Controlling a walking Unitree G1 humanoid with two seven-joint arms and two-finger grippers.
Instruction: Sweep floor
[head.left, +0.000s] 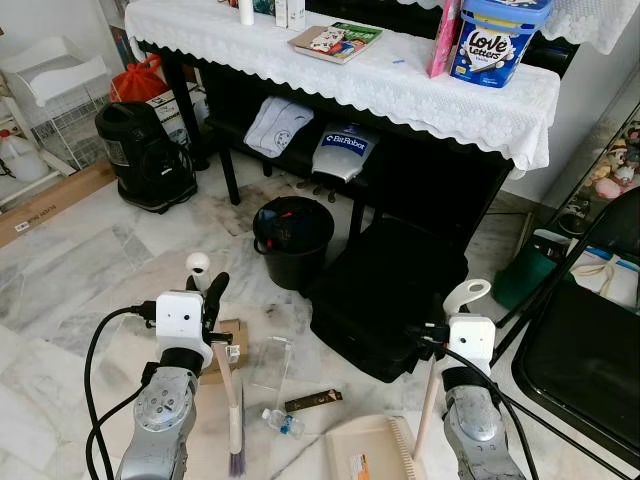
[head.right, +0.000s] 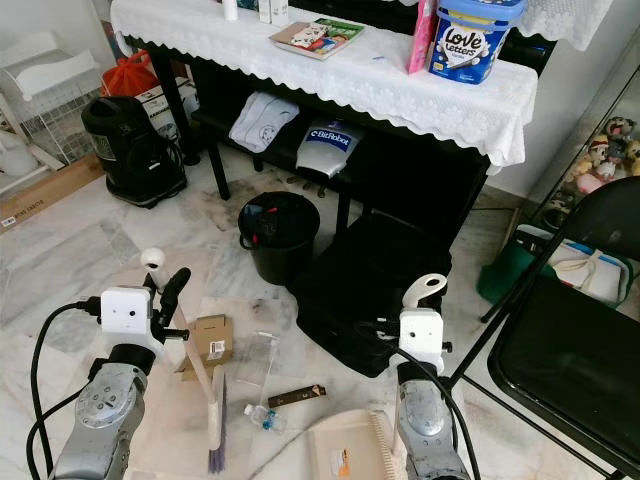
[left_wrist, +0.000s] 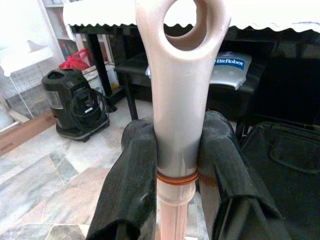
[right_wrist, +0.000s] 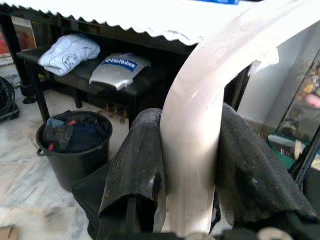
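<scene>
My left gripper (head.left: 208, 300) is shut on the pinkish broom handle (left_wrist: 182, 75), just below its hanging loop. The handle slants down to the broom head (head.left: 237, 450), whose purple bristles rest on the marble floor. My right gripper (right_wrist: 190, 150) is shut on the curved white handle (head.left: 466, 296) of the beige dustpan (head.left: 365, 452), which lies on the floor at the bottom edge, between the arms. Litter lies in front of the broom: a small cardboard box (head.left: 229, 344), a clear plastic piece (head.left: 273, 365), a brown wrapper (head.left: 313, 401) and a small plastic bottle (head.left: 282, 422).
A black bin (head.left: 292, 240) stands ahead, beside a black bag (head.left: 390, 295). Behind them is a table with a white lace cloth (head.left: 400, 85). A black folding chair (head.left: 585, 350) is close on the right. A black vacuum cleaner (head.left: 145, 155) stands far left.
</scene>
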